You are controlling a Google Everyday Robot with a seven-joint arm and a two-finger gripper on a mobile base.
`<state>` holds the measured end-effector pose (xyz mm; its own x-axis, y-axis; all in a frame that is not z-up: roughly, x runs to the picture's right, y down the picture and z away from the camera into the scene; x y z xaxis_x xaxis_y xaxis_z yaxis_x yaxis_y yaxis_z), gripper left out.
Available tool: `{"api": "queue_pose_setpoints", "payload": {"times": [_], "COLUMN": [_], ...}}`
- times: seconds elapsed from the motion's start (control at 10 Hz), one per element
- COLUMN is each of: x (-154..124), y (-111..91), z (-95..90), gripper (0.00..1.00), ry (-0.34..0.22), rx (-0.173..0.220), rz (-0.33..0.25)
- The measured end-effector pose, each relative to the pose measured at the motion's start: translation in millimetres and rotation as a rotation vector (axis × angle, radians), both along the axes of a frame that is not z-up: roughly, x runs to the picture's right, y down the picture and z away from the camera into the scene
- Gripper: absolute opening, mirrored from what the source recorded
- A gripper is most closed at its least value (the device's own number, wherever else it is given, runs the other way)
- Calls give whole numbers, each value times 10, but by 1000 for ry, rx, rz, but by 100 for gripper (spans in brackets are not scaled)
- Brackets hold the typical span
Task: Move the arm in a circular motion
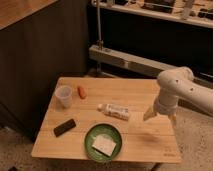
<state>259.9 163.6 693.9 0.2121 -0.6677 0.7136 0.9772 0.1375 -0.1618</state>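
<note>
Over the table's [75, 145] right edge — arm [186, 92] bent, gripper [160, 116] pointing down.

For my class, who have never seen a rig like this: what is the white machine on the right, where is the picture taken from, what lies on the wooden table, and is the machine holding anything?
The white tube shape is the arm of a robot. At its end sits a small forked claw, which hangs over the right edge of the wooden table and holds nothing. There is one view, looking down on the table from above and in front; where the camera is mounted is unknown. On the table lie a clear plastic cup, a small orange thing like a carrot, a white bottle on its side, a flat black object and a green plate with something white on it. The arm touches none of them.
</note>
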Motion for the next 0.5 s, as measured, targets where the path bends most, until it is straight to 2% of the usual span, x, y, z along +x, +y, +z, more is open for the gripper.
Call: {"api": "queue_pose_setpoints", "payload": {"times": [0.3,0.5], "x": [-266,-570], "y": [552,776], "z": [-374,-550], "gripper": [80,80], "ry": [3,-5], "rx": [-41,-54], "rz": [-52,-139]}}
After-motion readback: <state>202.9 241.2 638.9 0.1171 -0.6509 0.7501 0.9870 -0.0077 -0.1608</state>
